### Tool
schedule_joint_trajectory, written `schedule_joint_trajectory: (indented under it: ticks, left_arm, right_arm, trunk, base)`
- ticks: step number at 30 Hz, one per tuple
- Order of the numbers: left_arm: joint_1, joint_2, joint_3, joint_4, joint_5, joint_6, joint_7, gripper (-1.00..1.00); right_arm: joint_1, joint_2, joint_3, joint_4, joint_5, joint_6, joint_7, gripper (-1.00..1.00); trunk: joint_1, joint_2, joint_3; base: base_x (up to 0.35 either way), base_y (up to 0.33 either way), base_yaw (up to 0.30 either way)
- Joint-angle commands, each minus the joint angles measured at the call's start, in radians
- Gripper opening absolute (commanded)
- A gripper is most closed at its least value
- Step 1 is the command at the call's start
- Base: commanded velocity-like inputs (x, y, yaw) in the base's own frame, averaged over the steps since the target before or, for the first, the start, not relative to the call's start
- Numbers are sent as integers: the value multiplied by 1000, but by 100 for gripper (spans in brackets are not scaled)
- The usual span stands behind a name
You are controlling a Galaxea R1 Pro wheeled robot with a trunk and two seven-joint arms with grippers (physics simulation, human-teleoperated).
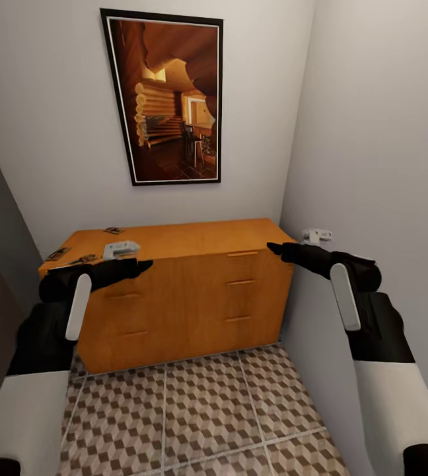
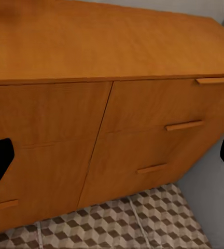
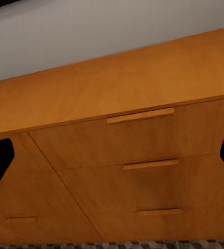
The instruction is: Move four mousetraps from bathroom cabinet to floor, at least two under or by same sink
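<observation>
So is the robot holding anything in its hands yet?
No, nothing. The left hand and right hand are open and empty, in front of the cabinet.

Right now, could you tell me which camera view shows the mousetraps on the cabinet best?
The head view: small dark mousetraps lie on the left end of the cabinet top, another near the wall. The left wrist view shows the cabinet's front and bare top; the right wrist view gives just a dark speck at its top's far edge, too small to identify.

Ahead of both claws the low orange-brown wooden cabinet (image 1: 187, 284) fills the alcove wall to wall; its flat top lies open above them.
</observation>
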Motion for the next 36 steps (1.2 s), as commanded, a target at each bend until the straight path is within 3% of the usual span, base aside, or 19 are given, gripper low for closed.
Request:
schedule_joint_trajectory:
  ticks: [1,11,22,28,36]
  left_arm:
    - [-15,-1,1,0,4,12,-2,100]
    - [-126,-24,-1,2,4,35,-6,100]
    - [-150,-29,-1,-1,5,38,-7,100]
    - [-152,-10,3,-3,5,38,-7,100]
    - [-153,31,7,-3,-1,35,-4,100]
  right_arm:
    - [-9,1,0,5,6,9,8,100]
    - [-58,9,19,24,3,25,-4,100]
    - [-103,9,21,20,5,29,-4,100]
    - [-111,13,33,21,2,30,-4,100]
    - [-113,20,95,29,-1,30,-33,100]
  trunk:
    - [0,-1,-1]
    - [0,-1,-1]
    - [0,-1,-1]
    - [0,-1,-1]
    - [0,-1,-1]
  base:
    - [234,0,0]
    - [303,0,0]
    - [212,0,0]
    - [19,0,0]
    - [2,0,0]
